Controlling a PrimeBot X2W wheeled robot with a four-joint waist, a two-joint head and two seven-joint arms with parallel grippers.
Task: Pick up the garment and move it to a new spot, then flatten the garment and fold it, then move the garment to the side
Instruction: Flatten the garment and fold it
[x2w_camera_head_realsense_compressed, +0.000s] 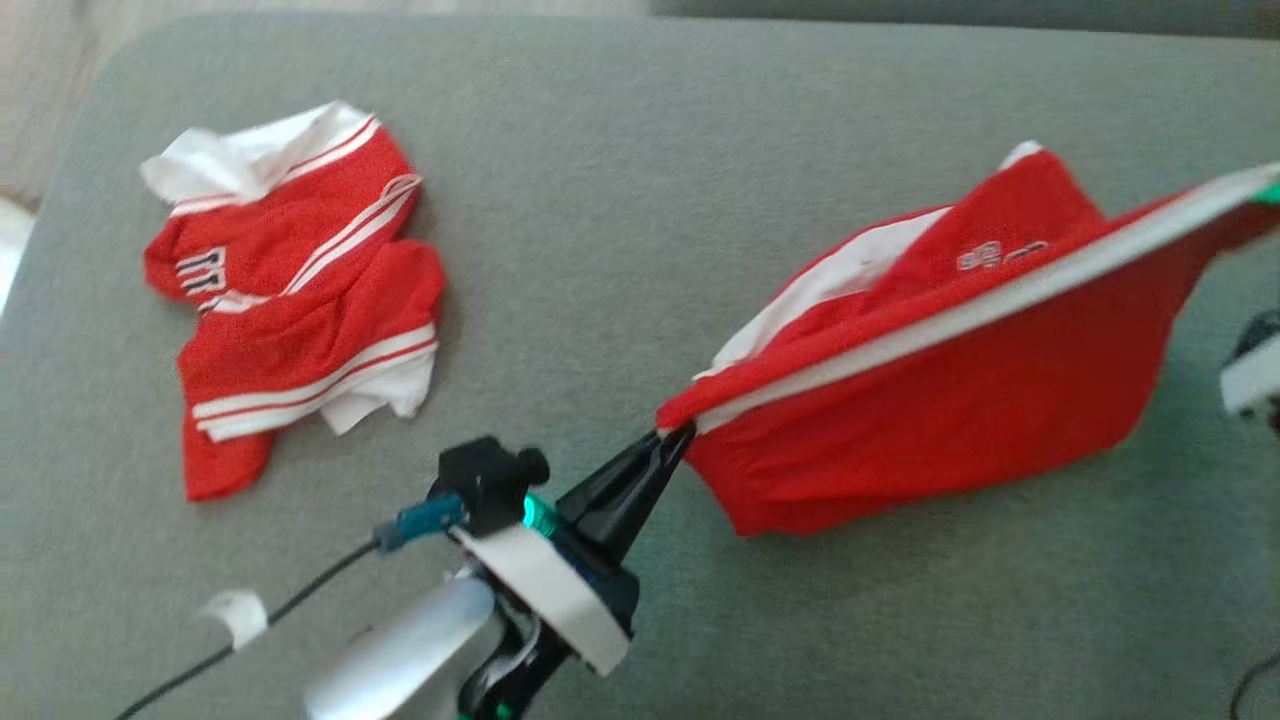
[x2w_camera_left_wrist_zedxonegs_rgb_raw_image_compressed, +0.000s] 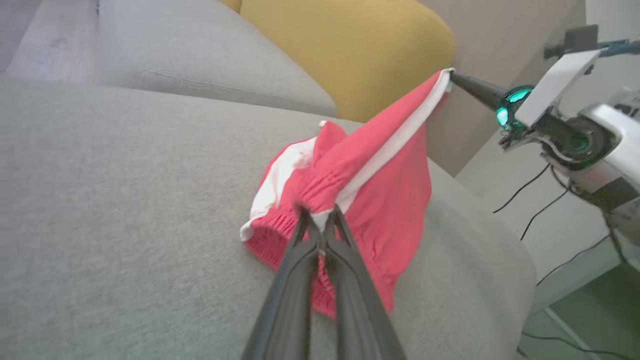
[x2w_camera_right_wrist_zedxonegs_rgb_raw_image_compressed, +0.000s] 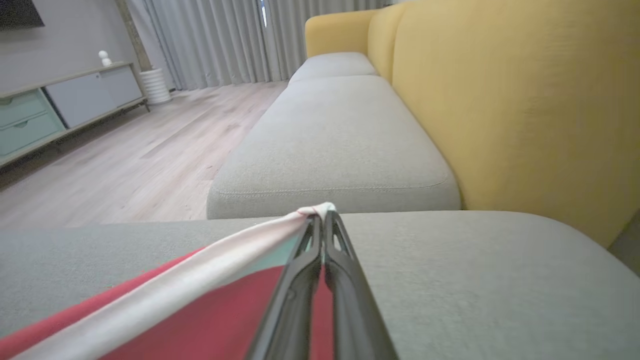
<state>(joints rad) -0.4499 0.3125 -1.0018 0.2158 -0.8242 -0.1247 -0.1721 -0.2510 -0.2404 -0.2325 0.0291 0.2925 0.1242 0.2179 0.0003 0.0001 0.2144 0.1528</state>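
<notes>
The red sports shorts (x2w_camera_head_realsense_compressed: 930, 420) hang stretched above the right half of the grey sofa cushion (x2w_camera_head_realsense_compressed: 640, 150). Their white-banded edge is pulled taut between two lifted corners, the right one higher. The red body sags below, and small white print shows near the band.

Home living room. Sofa (x2w_camera_right_wrist_zedxonegs_rgb_raw_image_compressed: 450, 280): grey seat cushions (x2w_camera_right_wrist_zedxonegs_rgb_raw_image_compressed: 335, 130), yellow backrest (x2w_camera_right_wrist_zedxonegs_rgb_raw_image_compressed: 500, 100). Pale wood floor (x2w_camera_right_wrist_zedxonegs_rgb_raw_image_compressed: 125, 170), long grey curtains (x2w_camera_right_wrist_zedxonegs_rgb_raw_image_compressed: 215, 40), low sideboard (x2w_camera_right_wrist_zedxonegs_rgb_raw_image_compressed: 65, 105) with drawers against the wall.
</notes>
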